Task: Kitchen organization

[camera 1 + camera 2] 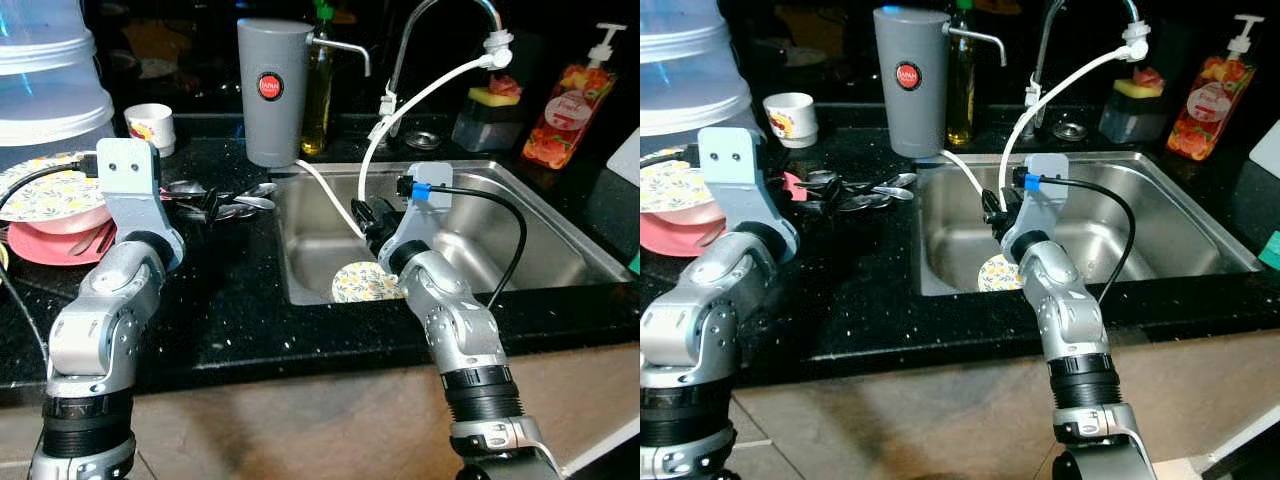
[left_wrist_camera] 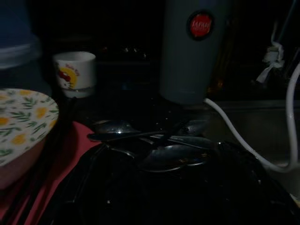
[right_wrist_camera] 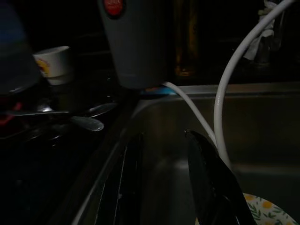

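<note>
Several metal spoons lie in a heap on the black counter just left of the sink. My left gripper hovers in front of that heap, mostly hidden behind its wrist. The spoons also gleam in the dark left wrist view. A small floral plate lies on the sink floor near the front wall. My right gripper hovers over the sink, above and behind that plate, open and holding nothing. Its fingers stand apart, with the plate's rim below them.
A floral plate rests on a pink bowl and red plate at the far left, in front of clear plastic tubs. A white cup, a grey filter jug and an oil bottle stand behind. A white hose droops from the tap into the sink. A soap bottle stands at the back right.
</note>
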